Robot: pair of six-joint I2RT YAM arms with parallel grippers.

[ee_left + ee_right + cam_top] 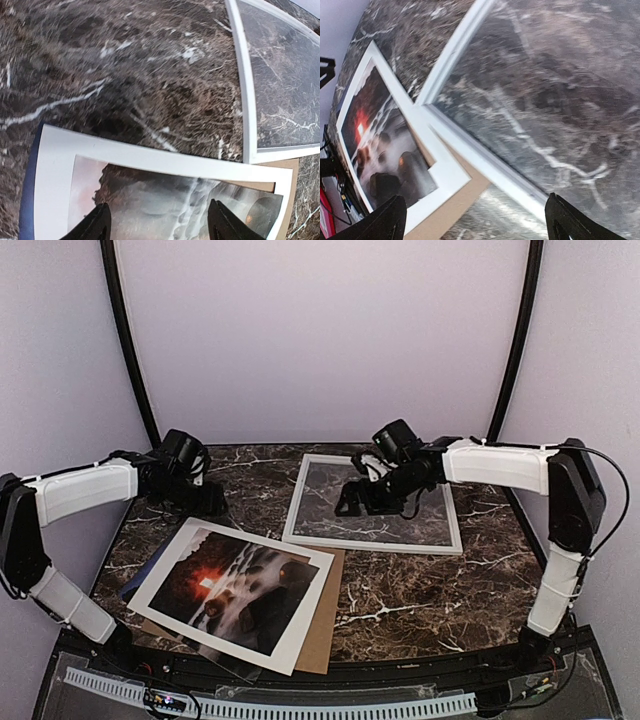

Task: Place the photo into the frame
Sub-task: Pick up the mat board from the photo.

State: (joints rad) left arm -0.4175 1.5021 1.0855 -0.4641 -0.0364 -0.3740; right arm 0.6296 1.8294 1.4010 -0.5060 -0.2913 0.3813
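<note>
Left claw (pixel 160 225) first: we are seeing its two fingers (pixel 95 225) standing well apart with nothing between them, so it is released and gripping nothing. It is hanging over the far part of the photo (pixel 165 205), and the tips are not touching the glossy surface. Our right claw (pixel 475 220) is spread wide and is also holding nothing, hanging above the frame (pixel 480 155) close to its near rail. We are finding the photo lying flat and turned at an angle on the near left of the marble table (pixel 430 590), outside the frame, with a wide white paper border (pixel 300 625) around it and a brown cardboard sheet (pixel 325 635) poking out underneath. The frame is lying flat further back and to the right, marble showing through its centre, its near left corner meeting the paper border's far edge
</note>
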